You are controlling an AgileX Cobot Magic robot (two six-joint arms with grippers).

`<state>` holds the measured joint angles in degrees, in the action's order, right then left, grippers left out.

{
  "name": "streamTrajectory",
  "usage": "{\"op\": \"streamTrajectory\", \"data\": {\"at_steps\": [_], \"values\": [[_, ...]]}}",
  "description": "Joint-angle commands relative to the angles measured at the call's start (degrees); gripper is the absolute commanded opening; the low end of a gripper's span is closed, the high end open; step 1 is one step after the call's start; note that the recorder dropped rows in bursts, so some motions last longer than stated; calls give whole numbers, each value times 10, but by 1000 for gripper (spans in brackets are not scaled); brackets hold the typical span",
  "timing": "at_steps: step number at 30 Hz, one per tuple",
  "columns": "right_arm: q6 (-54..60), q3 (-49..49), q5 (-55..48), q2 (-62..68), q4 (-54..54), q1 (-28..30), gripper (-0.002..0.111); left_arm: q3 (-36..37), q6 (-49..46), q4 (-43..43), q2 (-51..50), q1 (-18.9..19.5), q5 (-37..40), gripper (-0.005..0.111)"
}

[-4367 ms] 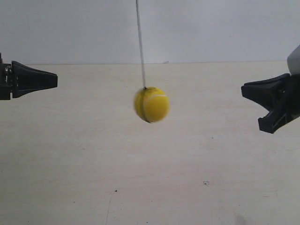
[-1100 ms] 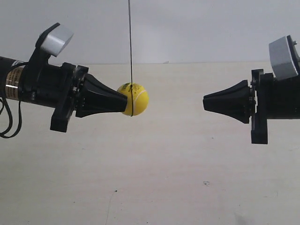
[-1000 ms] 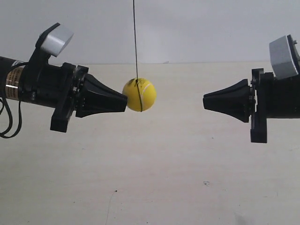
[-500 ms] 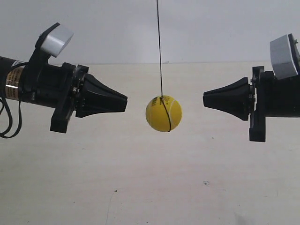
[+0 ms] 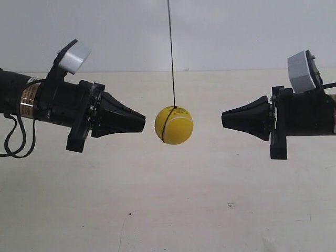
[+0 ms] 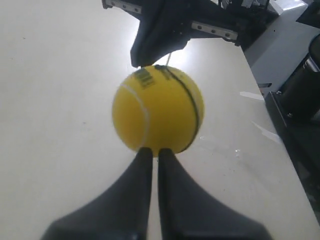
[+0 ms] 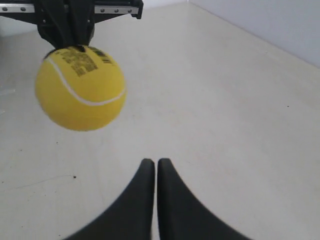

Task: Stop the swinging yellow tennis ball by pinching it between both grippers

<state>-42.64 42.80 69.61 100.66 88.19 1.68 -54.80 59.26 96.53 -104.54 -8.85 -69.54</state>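
The yellow tennis ball hangs on a thin dark string between both grippers, free of each. My left gripper, at the exterior view's left, is shut, its cone tip a short gap from the ball. In the left wrist view the ball fills the space just beyond the closed tips. My right gripper is shut and stands farther from the ball. From the right wrist the ball, barcode showing, hangs off to one side of the closed tips.
A cream tabletop lies below, with a pale wall behind. The left wrist view shows the table's edge and dark equipment beyond it. Cables trail from the arm at the exterior view's left.
The ball swung from the left gripper's tip towards the right gripper, then came back a little and rose. Both arms moved inward, and the left arm now tilts slightly downward.
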Motion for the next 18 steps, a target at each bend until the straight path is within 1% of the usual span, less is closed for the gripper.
{"op": "streamTrajectory", "data": {"at_steps": [1,5,8,18], "values": [[-3,12,4,1,1,-29,0,-2,-4,-8,-1,-10,-4,5],[4,13,4,1,-9,-59,0,-3,-17,-11,-1,-18,-4,5],[15,14,0,1,-27,-69,0,-3,-25,-12,-1,-18,-4,5],[12,27,-10,1,-30,-69,0,-3,-21,3,-1,-17,-4,5]]}}
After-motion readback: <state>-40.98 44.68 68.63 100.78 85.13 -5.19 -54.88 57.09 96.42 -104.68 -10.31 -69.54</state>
